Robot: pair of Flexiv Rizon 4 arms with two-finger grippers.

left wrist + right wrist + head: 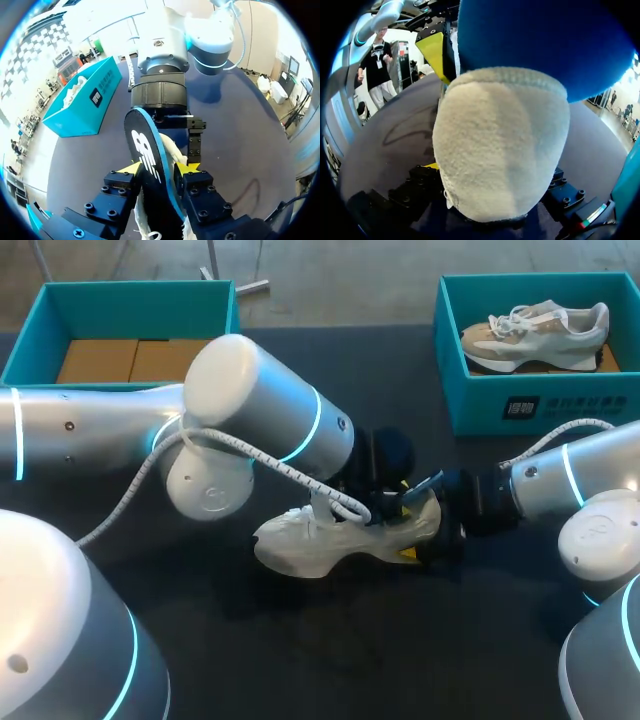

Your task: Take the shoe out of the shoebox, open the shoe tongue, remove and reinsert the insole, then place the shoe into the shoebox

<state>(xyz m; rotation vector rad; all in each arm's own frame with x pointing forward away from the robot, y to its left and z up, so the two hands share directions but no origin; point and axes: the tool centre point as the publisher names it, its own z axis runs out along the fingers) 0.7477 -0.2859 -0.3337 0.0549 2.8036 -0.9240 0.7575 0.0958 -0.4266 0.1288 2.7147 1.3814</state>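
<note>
A white shoe [320,540] lies on its sole in the middle of the dark table, toe to the left. My left gripper [385,495] hangs over its opening. In the left wrist view that gripper [159,169] is shut on the dark insole with a blue rim [146,150], which stands upright between its yellow tips, partly out of the shoe. My right gripper [437,533] is at the heel. In the right wrist view the fuzzy white heel [495,145] fills the space between its widely spread fingers [432,166], with the blue insole [535,40] above it.
A teal shoebox [540,405] at the back right holds a second pale shoe [535,330]. Another teal box [30,340] at the back left has brown cardboard inside. My left arm's cable [260,455] loops over the shoe's laces.
</note>
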